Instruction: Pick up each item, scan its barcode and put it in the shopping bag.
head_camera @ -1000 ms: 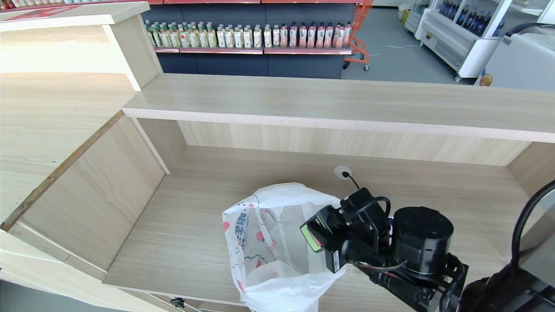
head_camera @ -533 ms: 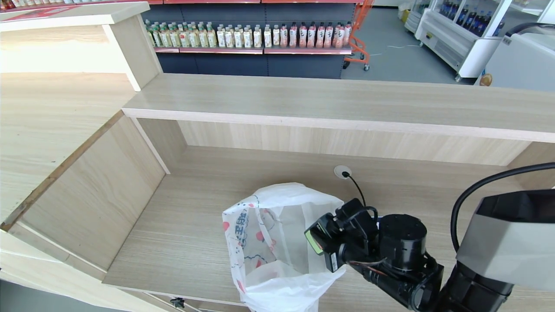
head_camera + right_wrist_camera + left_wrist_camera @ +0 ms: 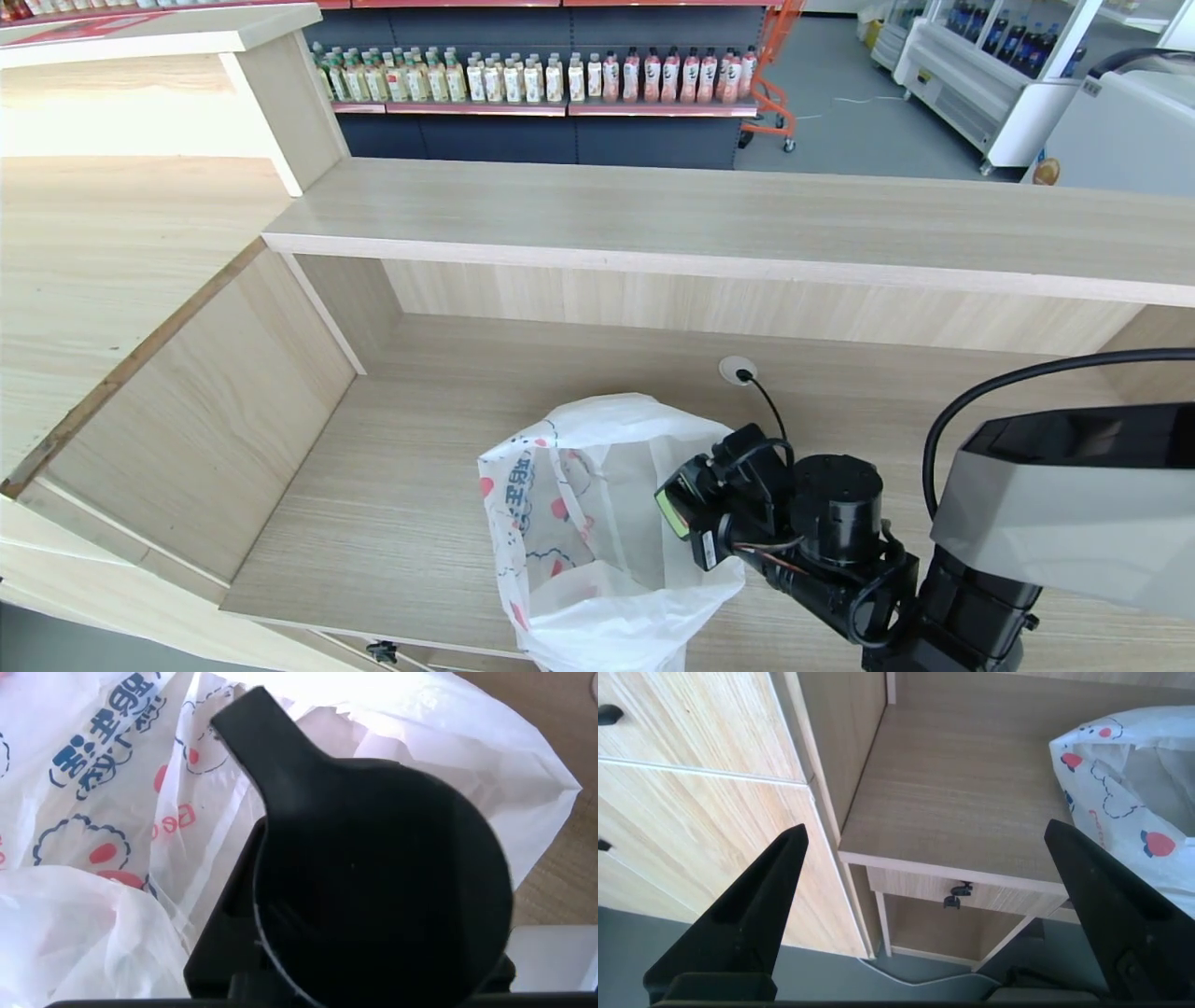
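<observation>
the shopping bag [image 3: 579, 523], white plastic with red and blue print, stood on the lower desk [image 3: 420, 448] at about 6 o'clock of its surface, close to the near edge, with its mouth gaping upward. what lay inside it could not be told.

the right gripper [image 3: 689, 513] sat at the bag's 3 o'clock rim, pointing across the mouth toward 9 o'clock. its grip could not be made out. in the right wrist view a black rounded shape [image 3: 374, 887] blocked the middle, with the bag [image 3: 93, 812] behind it. what that shape was could not be told.

a black cable [image 3: 767, 403] ran from a round hole [image 3: 738, 370] in the desk, at about 1 o'clock from the bag, down behind the right wrist.

the left gripper [image 3: 924, 831] hung above the desk's [image 3: 952, 793] near corner. its fingers [image 3: 747, 915] were spread wide with nothing between them. the bag [image 3: 1130, 775] lay off to one side and a wooden cabinet front [image 3: 691, 793] to the other.

at 12 o'clock a raised counter [image 3: 709, 224] crossed the scene, and beyond it a shelf [image 3: 560, 110] carried a row of bottles [image 3: 532, 79].
</observation>
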